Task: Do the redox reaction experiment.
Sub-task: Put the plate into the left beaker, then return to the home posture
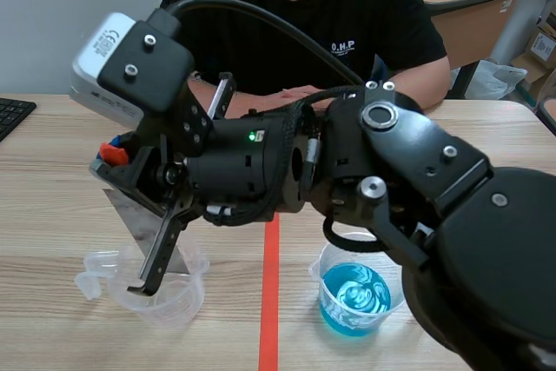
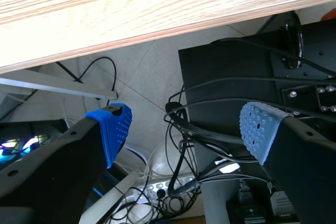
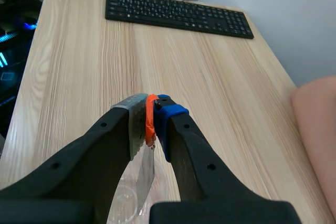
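- Right arm (image 1: 417, 171), frame's right: bulky matt black casing, round silver screws (image 1: 373, 187), tiny green light (image 1: 253, 136).
- Thick black cable (image 1: 261, 19) arches across upper middle.
- White-grey camera box (image 1: 106, 65), upper left.
- Left gripper (image 2: 184, 124): black fingers, dotted blue pads (image 2: 114, 129).

— How is the light?
— Bright and even from overhead; the bench (image 1: 52, 215) carries only soft, faint shadows.
— Any glare?
— Its edge looks washed pale in the left wrist view.

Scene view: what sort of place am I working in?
Probably an office-like lab bench: a wooden desk with a keyboard, a person seated opposite, a cup of blue liquid, and a metal strip held by the right gripper.
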